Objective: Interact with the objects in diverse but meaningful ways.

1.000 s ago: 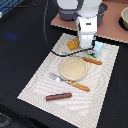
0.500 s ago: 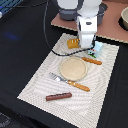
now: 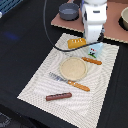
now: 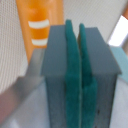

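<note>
Hovering over pale blue carton (image 3: 96, 50), gripper (image 4: 76, 75) pads partly open, nothing between; yellow bread-like block (image 3: 76, 43) beside.

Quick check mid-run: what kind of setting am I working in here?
Probably a lab tabletop staged as a toy dining setup. A striped placemat holds a plate, a fork and a sausage stick; a grey pot sits on a brown board behind.
</note>
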